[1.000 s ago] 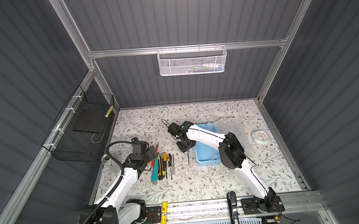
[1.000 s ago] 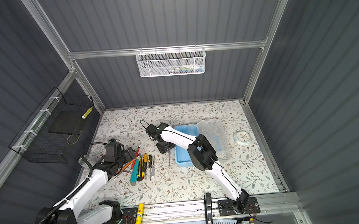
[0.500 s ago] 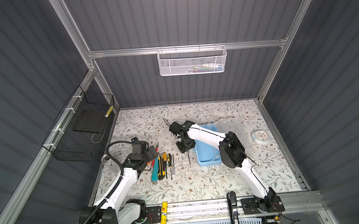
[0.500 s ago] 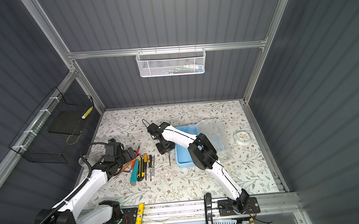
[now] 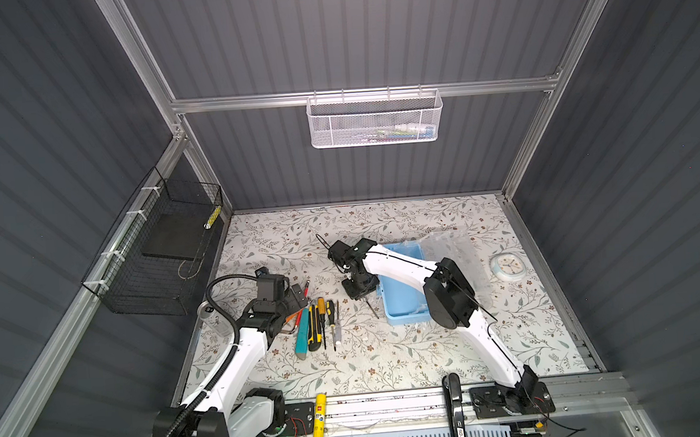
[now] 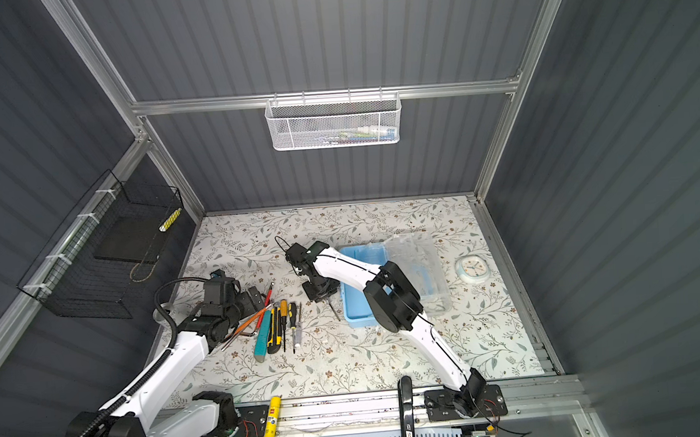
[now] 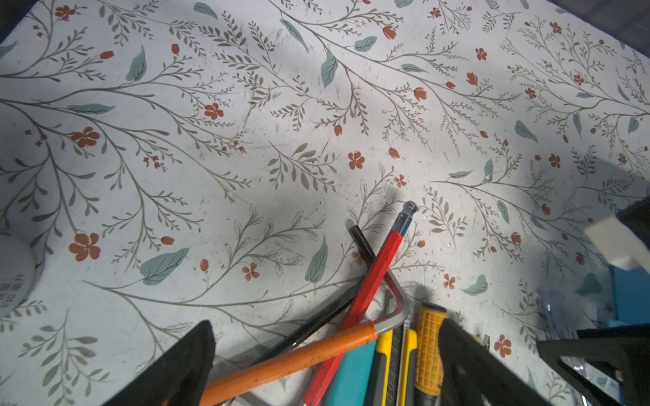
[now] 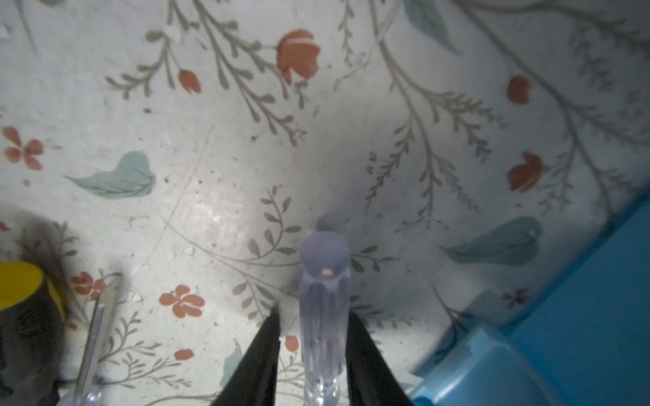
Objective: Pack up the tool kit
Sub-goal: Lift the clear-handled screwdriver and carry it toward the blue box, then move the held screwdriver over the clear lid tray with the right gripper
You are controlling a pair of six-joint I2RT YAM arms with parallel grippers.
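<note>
Left gripper [image 7: 325,327]: wide open, holding nothing, over the tools [image 5: 317,325]
Right gripper [image 8: 313,314]: nearly closed around clear screwdriver [image 8: 323,274], hold unclear
Blue box [image 5: 403,305]: beside the screwdriver

My left arm [image 5: 240,359] and my right arm [image 5: 393,269] have smooth white shells with black joints between them. A thick black ribbed hose [image 5: 229,277] belongs to the left arm, and a thin black cable [image 5: 483,310] runs along the right one. The right base [image 5: 513,397] is a black plate. My left gripper [image 7: 325,325] and right gripper [image 8: 313,314] have matte black, wedge-shaped fingers [image 7: 183,369].
</note>
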